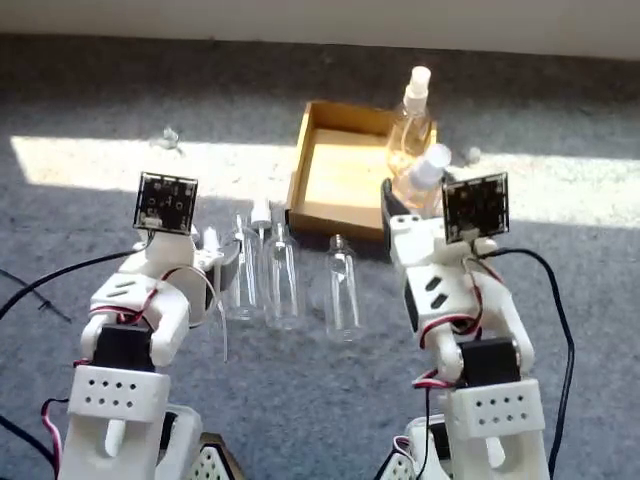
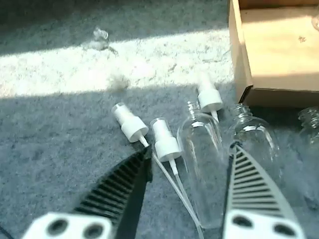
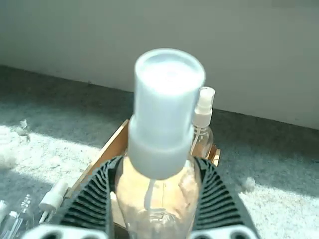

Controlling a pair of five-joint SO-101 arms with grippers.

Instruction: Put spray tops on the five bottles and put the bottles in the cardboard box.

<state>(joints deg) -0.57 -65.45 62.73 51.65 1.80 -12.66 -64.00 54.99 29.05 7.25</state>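
My right gripper is shut on a clear bottle with a white spray top, held upright above the near right corner of the cardboard box. A second topped bottle stands in the box's far right corner. My left gripper is open and low, its fingers on either side of an uncapped bottle lying on the carpet. Two more uncapped bottles lie beside it. Three loose spray tops lie next to them.
Grey carpet with a sunlit band runs across the scene. A small clear cap or scrap lies at the far left in the light. A wall rises behind the box. Black cables trail beside both arm bases.
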